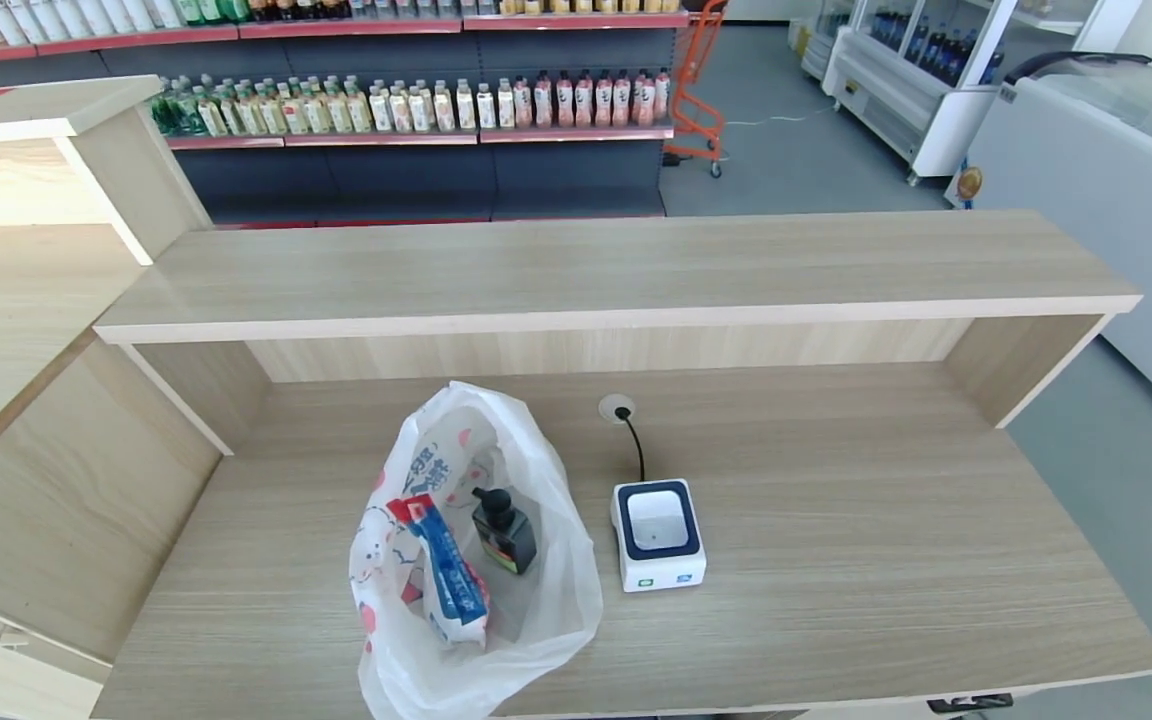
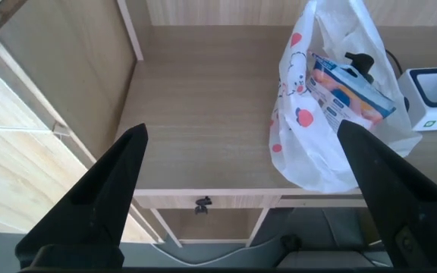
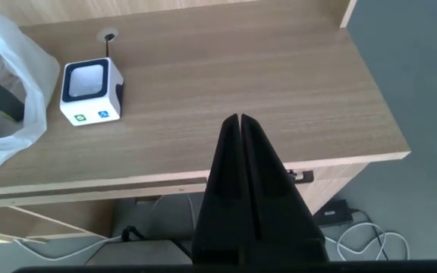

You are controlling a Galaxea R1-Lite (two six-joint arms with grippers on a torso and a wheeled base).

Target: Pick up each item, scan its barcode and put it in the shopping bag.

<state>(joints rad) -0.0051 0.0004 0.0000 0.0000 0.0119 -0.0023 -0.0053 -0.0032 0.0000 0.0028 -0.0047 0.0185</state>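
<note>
Holding nothing, my left gripper [image 2: 243,130] is hanging with its fingers spread wide above the near edge of the pale wood-grain counter [image 1: 836,520]. My right gripper [image 3: 238,121] is hanging by the same edge farther right, its fingers pressed together on nothing.

A translucent white plastic shopping bag with red prints [image 1: 561,470] is lying slumped on the counter with its mouth gaping open. Inside it a dark squarish bottle with a black pump top [image 1: 506,540] is lying beside a blue-and-white packet with a red end [image 1: 448,575].

Just beside the bag, on its right, a white square barcode scanner with a dark blue frame [image 1: 658,533] is sitting flat. Its black cable [image 1: 638,455] is running back to a round hole [image 1: 616,407] in the counter.

A raised wooden ledge [image 1: 616,270] is walling off the far side of the counter. Beyond it red-edged shelves of bottled drinks [image 1: 416,105] are standing.
</note>
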